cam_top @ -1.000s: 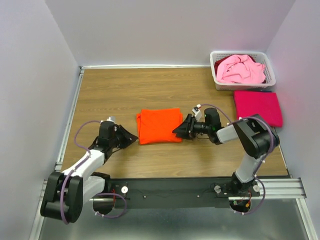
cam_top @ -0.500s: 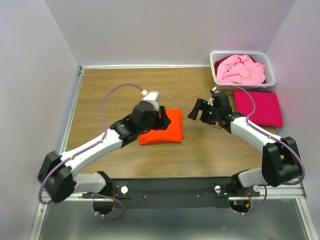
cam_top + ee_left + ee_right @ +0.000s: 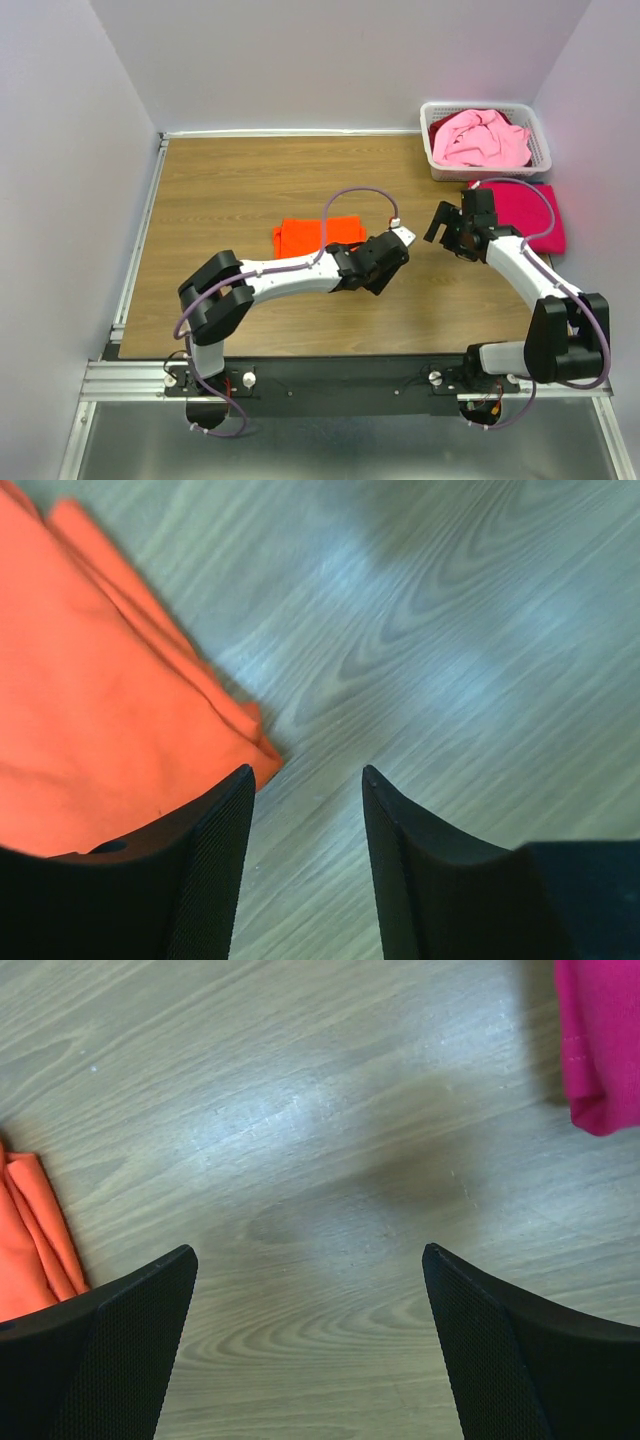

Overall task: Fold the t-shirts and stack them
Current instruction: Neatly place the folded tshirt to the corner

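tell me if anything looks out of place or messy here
Only the pale pink t-shirt and a dark red cloth under it stand out: they lie crumpled and unfolded in the white basket at the far right. The orange t-shirt and magenta t-shirt lie folded flat on the table, apart, not stacked. Nothing looks spilled or damaged.

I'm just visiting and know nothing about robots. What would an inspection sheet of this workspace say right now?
Surface: wooden table, no stains seen.
Job's things: orange shirt folded mid-table; magenta shirt folded at right; pink shirt crumpled over a dark red cloth in white basket.
Clutter: nothing seen.
Grippers: left fingers open by the orange shirt's corner, empty; right fingers open over bare wood, empty.
Cables: left cable arches over orange shirt; right cable over magenta shirt.
Surroundings: pale walls on three sides; metal rail at near edge.
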